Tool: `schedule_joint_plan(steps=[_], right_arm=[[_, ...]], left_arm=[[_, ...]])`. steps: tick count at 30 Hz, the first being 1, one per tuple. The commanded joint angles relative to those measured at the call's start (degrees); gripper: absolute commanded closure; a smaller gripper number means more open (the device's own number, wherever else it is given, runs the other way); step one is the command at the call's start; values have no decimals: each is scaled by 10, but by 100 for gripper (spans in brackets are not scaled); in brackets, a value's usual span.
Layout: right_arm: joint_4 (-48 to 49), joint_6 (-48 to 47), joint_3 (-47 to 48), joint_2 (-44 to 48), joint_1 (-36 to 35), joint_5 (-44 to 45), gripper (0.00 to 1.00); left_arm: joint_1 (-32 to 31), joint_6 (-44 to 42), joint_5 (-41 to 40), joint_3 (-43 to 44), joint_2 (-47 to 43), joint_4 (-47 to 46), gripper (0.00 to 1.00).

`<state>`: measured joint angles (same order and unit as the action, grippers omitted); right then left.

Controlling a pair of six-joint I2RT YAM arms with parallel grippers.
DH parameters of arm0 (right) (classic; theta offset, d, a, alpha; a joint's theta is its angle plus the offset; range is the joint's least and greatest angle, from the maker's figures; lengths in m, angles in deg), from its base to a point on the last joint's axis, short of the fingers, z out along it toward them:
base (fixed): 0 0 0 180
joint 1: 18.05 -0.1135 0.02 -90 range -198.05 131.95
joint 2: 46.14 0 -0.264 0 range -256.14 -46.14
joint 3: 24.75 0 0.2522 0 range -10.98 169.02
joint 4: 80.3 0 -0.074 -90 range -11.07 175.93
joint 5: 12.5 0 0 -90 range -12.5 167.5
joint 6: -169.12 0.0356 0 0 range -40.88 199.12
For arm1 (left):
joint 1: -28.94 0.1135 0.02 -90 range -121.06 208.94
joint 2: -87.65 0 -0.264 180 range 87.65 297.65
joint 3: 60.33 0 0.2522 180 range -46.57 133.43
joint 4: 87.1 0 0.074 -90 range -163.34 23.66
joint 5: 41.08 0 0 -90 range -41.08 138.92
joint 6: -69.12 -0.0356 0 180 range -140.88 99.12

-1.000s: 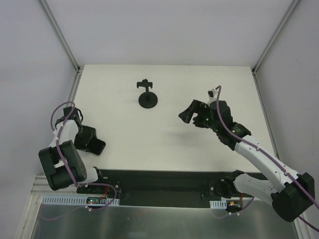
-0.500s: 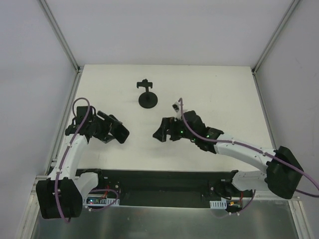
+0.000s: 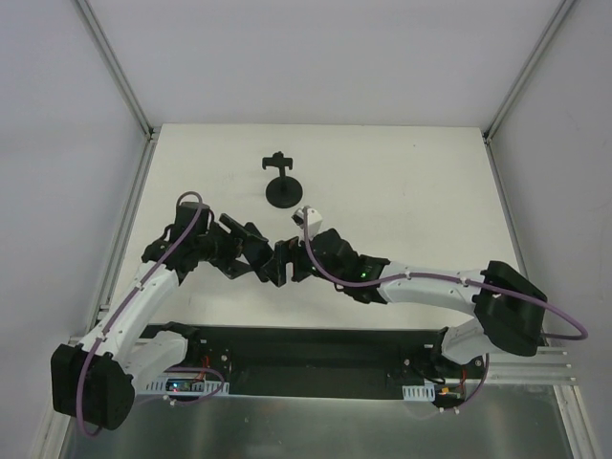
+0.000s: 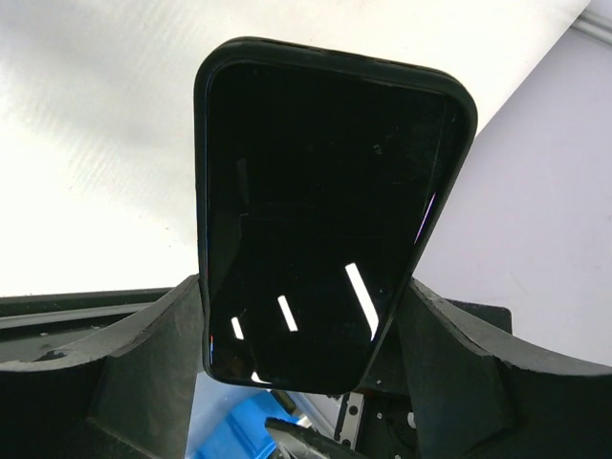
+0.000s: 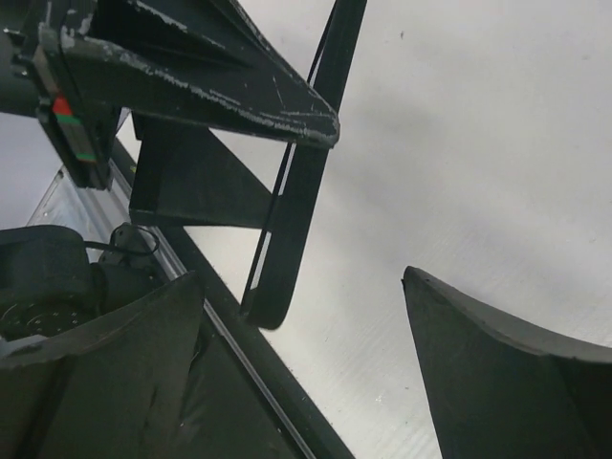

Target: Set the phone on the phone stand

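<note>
Both arms extended inward, meeting. Left fingers clamped glossy black phone; right fingers spread, flanking it.

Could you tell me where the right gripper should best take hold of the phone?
Probably the free end of the phone, beyond the left fingers clamping its long edges. The right gripper, open, faces it edge-on, so pinching its flat faces suits.
</note>
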<state>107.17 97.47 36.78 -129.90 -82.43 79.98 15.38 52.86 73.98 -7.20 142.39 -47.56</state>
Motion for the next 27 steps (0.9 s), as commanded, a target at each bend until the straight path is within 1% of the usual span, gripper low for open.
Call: schedule_joint_plan(steps=[1, 2, 3, 5, 6, 8, 9, 11, 12, 13, 14, 15, 16, 17, 18, 19, 20, 21, 22, 23, 24, 25, 26, 27], right_arm=[[15, -22, 40, -17, -18, 74, 15], [10, -19, 42, -18, -22, 104, 17], [7, -14, 43, -22, -24, 117, 22], [8, 4, 43, -30, -26, 117, 28], [13, 10, 41, -32, -27, 115, 34], [40, 19, 32, -39, -29, 111, 40], [48, 28, 30, -40, -29, 110, 51], [52, 29, 27, -41, -29, 113, 66], [54, 29, 22, -34, -30, 117, 85], [60, 28, 15, -30, -29, 124, 96], [62, 27, 7, -23, -29, 142, 99], [63, 17, -11, -4, -27, 150, 99], [63, 11, -21, 10, -20, 154, 99], [62, 4, -34, 25, -15, 161, 99], [62, -5, -63, 57, -8, 161, 99], [62, -29, -79, 75, 6, 159, 99], [61, -47, -94, 91, 15, 137, 99], [39, -65, -114, 125, 28, 119, 99], [13, -91, -119, 144, 56, 98, 99], [-18, -99, -121, 162, 75, 37, 99], [-80, -110, -121, 197, 97, -7, 99], [-108, -127, -116, 213, 143, -70, 99], [-141, -173, -107, 228, 161, -171, 99], [-227, -201, -95, 256, 183, -208, 99]], left_arm=[[-26, 54, 12, 39, 2, -42, 100], [-36, 58, 8, 40, 2, -44, 100], [-41, 60, 3, 42, 2, -43, 100], [-52, 63, -10, 47, 3, -43, 100], [-56, 65, -13, 48, 3, -44, 100], [-62, 68, -21, 48, 7, -48, 100], [-67, 69, -22, 47, 9, -52, 100], [-69, 70, -16, 40, 14, -64, 100], [-69, 69, -8, 36, 16, -77, 95], [-69, 64, -3, 30, 19, -84, 69], [-69, 56, 2, 27, 21, -92, 56], [-68, 50, 14, 24, 21, -103, 45], [-67, 28, 18, 24, 22, -106, 15], [-65, 7, 22, 26, 23, -107, 1], [-63, -21, 20, 38, 21, -108, 1], [-57, -77, 16, 44, 20, -106, 1], [-51, -104, 17, 48, 19, -107, 1], [-44, -134, 18, 61, 19, -106, 1], [-31, -197, 21, 68, 16, -103, 1], [-27, -233, 26, 76, 16, -103, 1], [-28, -270, 35, 97, 18, -101, 1], [-27, -341, 48, 107, 26, -101, 1], [-30, -370, 83, 115, 33, -101, 1], [-30, -393, 100, 133, 42, -101, 1]])
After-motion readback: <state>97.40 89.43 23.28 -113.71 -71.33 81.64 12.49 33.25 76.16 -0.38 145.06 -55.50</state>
